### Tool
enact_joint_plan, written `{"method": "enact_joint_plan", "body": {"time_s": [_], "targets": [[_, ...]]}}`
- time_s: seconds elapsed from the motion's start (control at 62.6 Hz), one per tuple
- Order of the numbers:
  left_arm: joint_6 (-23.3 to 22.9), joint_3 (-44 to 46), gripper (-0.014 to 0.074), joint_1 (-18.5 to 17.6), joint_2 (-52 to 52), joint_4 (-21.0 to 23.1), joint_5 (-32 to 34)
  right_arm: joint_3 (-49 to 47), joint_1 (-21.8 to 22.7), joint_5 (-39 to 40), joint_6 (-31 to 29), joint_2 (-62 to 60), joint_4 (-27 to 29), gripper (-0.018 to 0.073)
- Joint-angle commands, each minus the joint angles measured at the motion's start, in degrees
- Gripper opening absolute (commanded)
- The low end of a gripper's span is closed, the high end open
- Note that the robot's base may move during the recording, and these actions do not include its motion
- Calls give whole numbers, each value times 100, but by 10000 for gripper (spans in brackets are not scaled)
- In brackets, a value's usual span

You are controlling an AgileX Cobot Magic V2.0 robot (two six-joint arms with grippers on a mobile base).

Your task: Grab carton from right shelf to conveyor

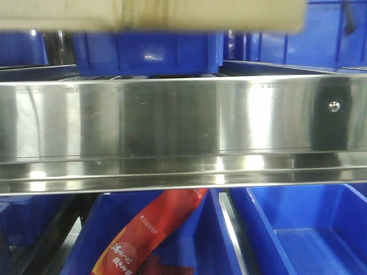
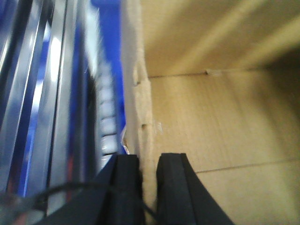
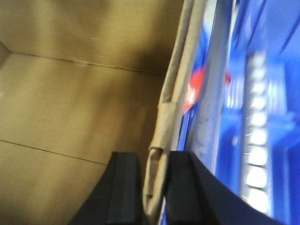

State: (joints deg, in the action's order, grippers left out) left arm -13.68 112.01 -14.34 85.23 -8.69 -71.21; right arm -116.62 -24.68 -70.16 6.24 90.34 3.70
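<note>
Black fingers (image 2: 124, 187) of my left gripper (image 2: 149, 187) pinch one side wall of the carton (image 2: 211, 131), one pad inside and one outside. My right gripper (image 3: 153, 187) clamps the opposite wall the same way. I judge that gripping both walls shares the load and should hold the box level. Front view: the carton's bottom edge hangs above the right shelf (image 1: 172, 114), over a blue bin (image 1: 149, 51). Conveyor not in view.

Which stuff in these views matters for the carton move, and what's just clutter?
Job:
- carton, a wall clamped by the left gripper and another by the right gripper
- right shelf
- conveyor: not in view

Clutter:
- blue bins
- red packet lying in one of them
</note>
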Motion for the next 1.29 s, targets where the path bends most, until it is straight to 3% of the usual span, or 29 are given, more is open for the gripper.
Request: {"method": "enact_joint_plan", "body": {"time_s": [0.0,0.271,0.495,0.702,1.277], "targets": [[-93,-228,-6,-304,-359,-44,125,294,-129,19,-212,-512,-109,-69],[-760,-1362,-6,-1209,-1239,-368,125,1951,-345,174,-222,-1741,-44,-69],[-1015,-1686,-6,-1736,-1644,-368,125,2367,-345,315,-222,-2300,12,-69],[-1097,-1686,-6,-1808,-1693,-491,125,2367,-345,757,-222,-2362,12,-69],[-1097,-1686,-6,-1808,-1693,-468,125,2367,-345,767,-222,-2353,12,-69]]}}
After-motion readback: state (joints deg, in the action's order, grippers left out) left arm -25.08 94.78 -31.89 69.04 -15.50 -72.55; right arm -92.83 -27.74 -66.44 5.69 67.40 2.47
